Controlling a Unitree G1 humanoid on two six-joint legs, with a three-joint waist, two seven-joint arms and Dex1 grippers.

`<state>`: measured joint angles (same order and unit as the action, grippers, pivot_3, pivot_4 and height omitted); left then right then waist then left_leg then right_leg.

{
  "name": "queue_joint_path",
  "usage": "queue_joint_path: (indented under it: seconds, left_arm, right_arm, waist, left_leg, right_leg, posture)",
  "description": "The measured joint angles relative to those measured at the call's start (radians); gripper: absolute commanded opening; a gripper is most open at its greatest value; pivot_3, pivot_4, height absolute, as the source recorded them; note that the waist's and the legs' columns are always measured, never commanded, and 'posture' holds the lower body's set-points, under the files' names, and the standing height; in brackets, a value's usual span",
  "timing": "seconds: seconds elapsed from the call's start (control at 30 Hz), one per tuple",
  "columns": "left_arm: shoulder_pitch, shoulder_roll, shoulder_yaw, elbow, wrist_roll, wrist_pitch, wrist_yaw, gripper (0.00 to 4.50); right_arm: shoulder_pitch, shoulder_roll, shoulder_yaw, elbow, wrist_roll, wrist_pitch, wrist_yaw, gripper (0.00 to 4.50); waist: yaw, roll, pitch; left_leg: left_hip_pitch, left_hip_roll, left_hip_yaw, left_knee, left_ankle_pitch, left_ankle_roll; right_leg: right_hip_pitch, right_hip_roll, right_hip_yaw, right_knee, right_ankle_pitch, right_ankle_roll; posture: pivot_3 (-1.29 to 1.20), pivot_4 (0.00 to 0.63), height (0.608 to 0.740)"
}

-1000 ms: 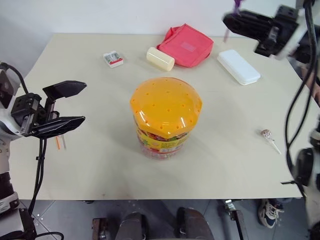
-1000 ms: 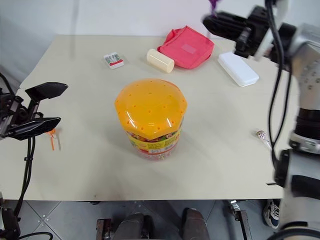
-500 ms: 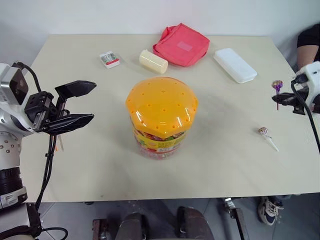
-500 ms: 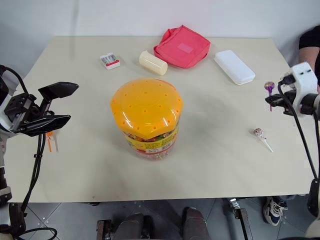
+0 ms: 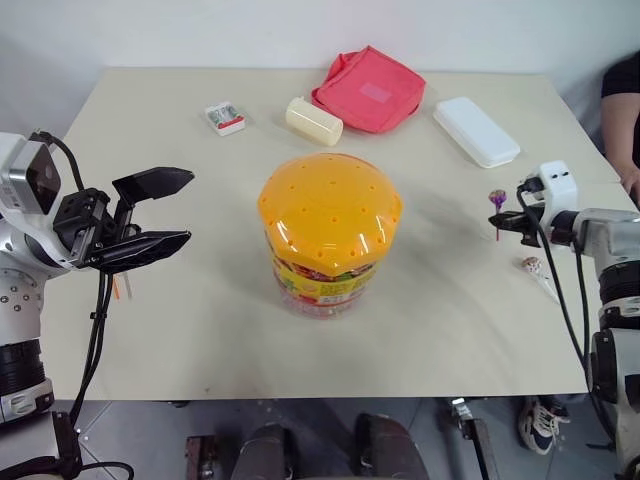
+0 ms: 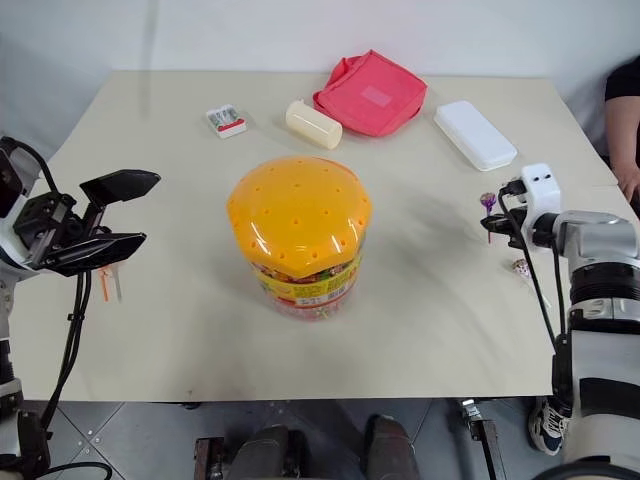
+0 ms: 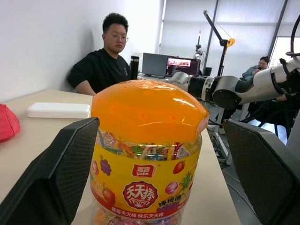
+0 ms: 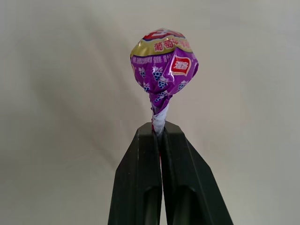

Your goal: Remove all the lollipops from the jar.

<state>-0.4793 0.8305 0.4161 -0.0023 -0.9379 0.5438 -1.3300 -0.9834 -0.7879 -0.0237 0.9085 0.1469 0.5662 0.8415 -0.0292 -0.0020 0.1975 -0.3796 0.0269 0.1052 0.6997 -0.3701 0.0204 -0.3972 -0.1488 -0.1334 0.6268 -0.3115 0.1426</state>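
The jar, a clear tub with a domed orange lid, stands upright mid-table; the left wrist view shows wrapped candies inside it. My left gripper hovers open to its left, apart from it, jaws wide and turned toward it. Low over the table's right side, my right gripper is shut on the stick of a purple lollipop, head up. A second lollipop lies on the table just beside it. An orange-stick lollipop lies under my left gripper, partly hidden.
At the back of the table are a pink pouch, a white box, a cream cylinder and a small card pack. A person's arm shows at the right edge.
My right arm has swung down from high over the table's back right to low over its right side, still holding the purple lollipop. The left gripper has moved a little toward the jar.
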Motion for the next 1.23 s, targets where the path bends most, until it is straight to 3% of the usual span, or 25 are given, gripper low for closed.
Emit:
queue_joint_path:
  seconds: [0.07, 0.4, 0.53, 0.67, 0.83, 0.9, 1.0, 1.23]
  left_arm:
    - [0.012, 0.0, 0.003, -0.007, -0.001, 0.001, 0.006, 4.5]
    - [0.027, 0.003, 0.004, -0.022, 0.001, 0.005, 0.028, 4.5]
    - [0.026, 0.002, 0.004, -0.018, 0.022, 0.031, 0.112, 4.5]
    - [0.049, -0.008, 0.008, -0.007, 0.033, 0.059, 0.204, 4.5]
    - [0.154, 0.013, 0.002, -0.032, 0.084, 0.122, 0.313, 4.5]
    - [0.204, 0.009, 0.004, -0.068, 0.103, 0.106, 0.327, 4.5]
    - [0.28, 0.008, 0.005, -0.085, 0.135, 0.087, 0.335, 4.5]
    - [0.423, -0.053, 0.053, -0.181, 0.135, 0.035, 0.335, 4.5]
  right_arm:
    - [0.0, 0.0, 0.0, 0.001, -0.009, 0.0, 0.006, 1.01]
    - [0.037, -0.034, 0.0, -0.085, -0.012, 0.031, 0.055, 4.39]
    - [0.116, -0.076, -0.029, -0.247, 0.023, 0.086, 0.103, 4.45]
    - [0.273, -0.091, -0.146, -0.574, 0.175, 0.134, 0.195, 4.45]
    - [0.558, -0.073, -0.286, -0.961, 0.407, 0.143, 0.337, 4.45]
    - [0.703, -0.072, -0.272, -1.065, 0.425, 0.073, 0.404, 4.45]
    - [0.84, -0.058, -0.176, -1.07, 0.346, -0.055, 0.43, 4.45]
    - [0.851, 0.132, -0.125, -0.969, 0.257, -0.179, 0.23, 4.45]
  waist:
    - [-0.002, 0.0, 0.0]
    - [0.001, 0.0, 0.0]
    - [0.002, 0.0, 0.0]
    - [0.003, 0.0, 0.0]
    - [0.007, 0.0, 0.0]
    - [0.014, -0.001, -0.001]
    - [0.027, -0.003, -0.002]
    - [0.029, -0.003, -0.002]
  left_leg:
    - [0.0, 0.0, 0.0, 0.0, 0.0, 0.0]
    - [0.0, 0.0, -0.001, 0.0, 0.0, 0.0]
    - [0.0, 0.0, -0.003, 0.0, 0.0, 0.0]
    - [0.0, 0.0, -0.008, 0.0, 0.0, 0.0]
    - [0.0, 0.0, -0.009, 0.0, 0.0, 0.0]
    - [0.001, 0.0, -0.01, 0.0, 0.0, 0.0]
    - [0.003, -0.001, -0.007, 0.001, 0.0, 0.0]
    - [0.005, 0.001, -0.006, 0.002, 0.0, 0.0]
  right_leg:
    - [0.0, 0.0, 0.0, 0.0, 0.0, 0.0]
    - [0.0, 0.0, 0.0, 0.0, 0.0, 0.0]
    - [0.0, 0.0, 0.0, 0.0, 0.0, 0.0]
    - [0.0, 0.0, 0.0, 0.001, 0.0, 0.0]
    - [0.001, 0.001, 0.0, 0.0, 0.0, 0.0]
    - [0.002, 0.001, 0.0, 0.0, 0.0, 0.0]
    - [0.003, 0.0, 0.002, -0.001, 0.0, 0.0]
    - [0.005, 0.001, 0.003, -0.001, 0.0, 0.0]
  posture:
    - [0.0, 0.15, 0.74]
    - [0.0, 0.15, 0.74]
    - [0.0, 0.15, 0.74]
    - [0.0, 0.15, 0.74]
    - [0.0, 0.15, 0.74]
    - [0.0, 0.15, 0.74]
    - [0.0, 0.15, 0.74]
    - [0.0, 0.15, 0.74]
